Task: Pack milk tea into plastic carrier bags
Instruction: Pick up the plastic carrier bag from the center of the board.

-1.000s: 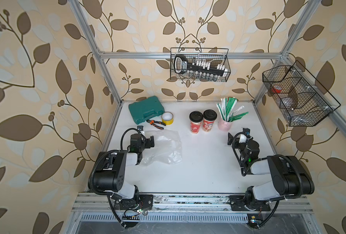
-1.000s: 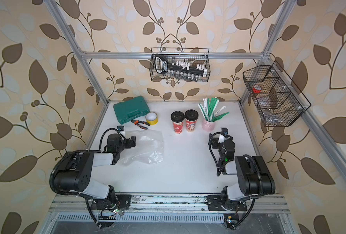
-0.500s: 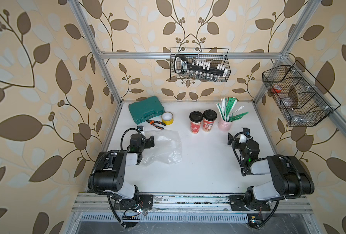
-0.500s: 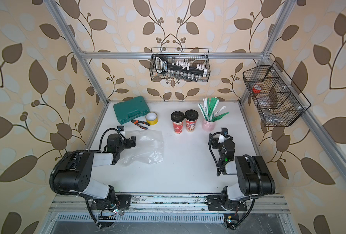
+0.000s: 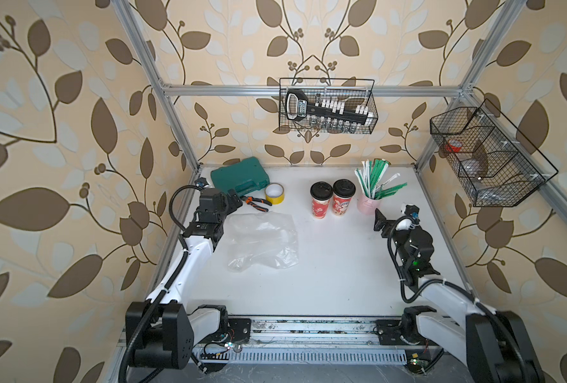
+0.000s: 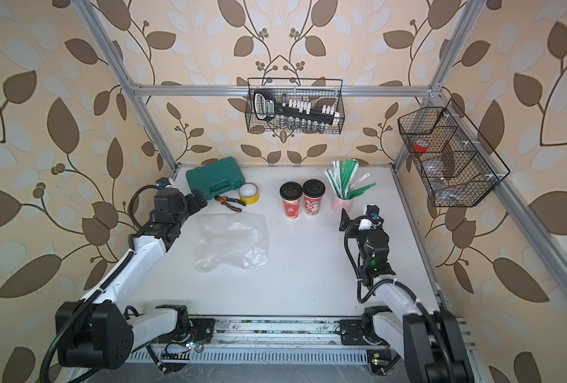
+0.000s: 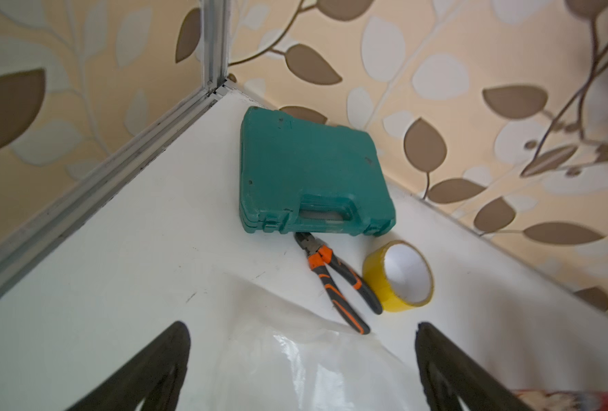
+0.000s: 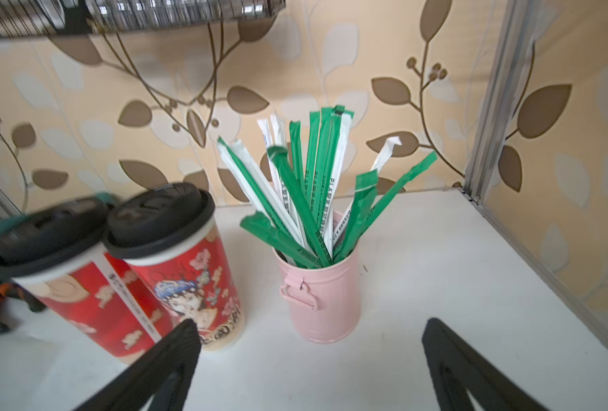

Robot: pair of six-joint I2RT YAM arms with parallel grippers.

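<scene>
Two red milk tea cups with black lids stand side by side, upright, just above the centre in both top views, on a white table. A clear plastic carrier bag lies flat to their lower left. The left gripper, jaws spread and empty, sits at the bag's upper-left corner. The right gripper, also spread wide and empty, faces the cups and a pink cup of straws.
</scene>
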